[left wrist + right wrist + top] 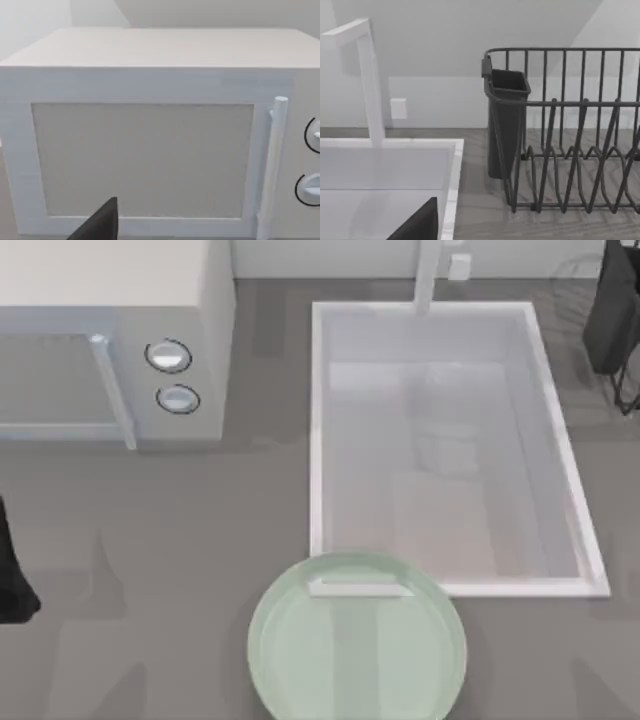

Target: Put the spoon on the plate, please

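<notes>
Plate beside sink

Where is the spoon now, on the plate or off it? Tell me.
Off the plate. In the top view no spoon shows on the green plate.

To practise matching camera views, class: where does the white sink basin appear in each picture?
Top view: the sink basin takes the upper right, just above the plate.
Left wrist view: this camera faces the microwave instead.
Right wrist view: the basin's corner lies beside the dish rack.
Shared landmark: the faucet at the basin's far edge.
</notes>
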Motion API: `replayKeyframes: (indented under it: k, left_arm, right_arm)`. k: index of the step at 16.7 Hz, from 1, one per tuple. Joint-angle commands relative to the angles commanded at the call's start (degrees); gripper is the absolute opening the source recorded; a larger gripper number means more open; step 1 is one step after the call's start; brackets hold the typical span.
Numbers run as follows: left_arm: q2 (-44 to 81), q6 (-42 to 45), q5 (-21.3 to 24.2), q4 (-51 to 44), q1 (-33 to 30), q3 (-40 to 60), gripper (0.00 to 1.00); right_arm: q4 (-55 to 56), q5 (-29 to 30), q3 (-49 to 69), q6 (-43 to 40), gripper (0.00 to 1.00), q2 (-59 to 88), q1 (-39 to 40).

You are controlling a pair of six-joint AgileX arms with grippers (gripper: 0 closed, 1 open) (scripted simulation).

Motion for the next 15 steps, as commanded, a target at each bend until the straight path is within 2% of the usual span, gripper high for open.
replayKeyframes:
  k: [4,7,10,15]
  left_arm:
    - [1.89,1.70,-0.07,-1.82,0.70,1.90,1.00]
    - [9.20,6.96,-0.13,-7.68,2.71,8.62,1.00]
    - [21.96,13.74,-0.04,-16.47,5.22,17.72,1.00]
    - [51.50,25.67,0.31,-33.89,9.50,33.29,1.00]
  right_arm:
    - [0.00,0.00,0.00,0.00,1.00,0.00,0.00]
    - [0.00,0.00,0.00,0.00,1.00,0.00,0.00]
    - [0.00,0.00,0.00,0.00,1.00,0.00,0.00]
    - [0.00,0.00,0.00,0.00,1.00,0.00,0.00]
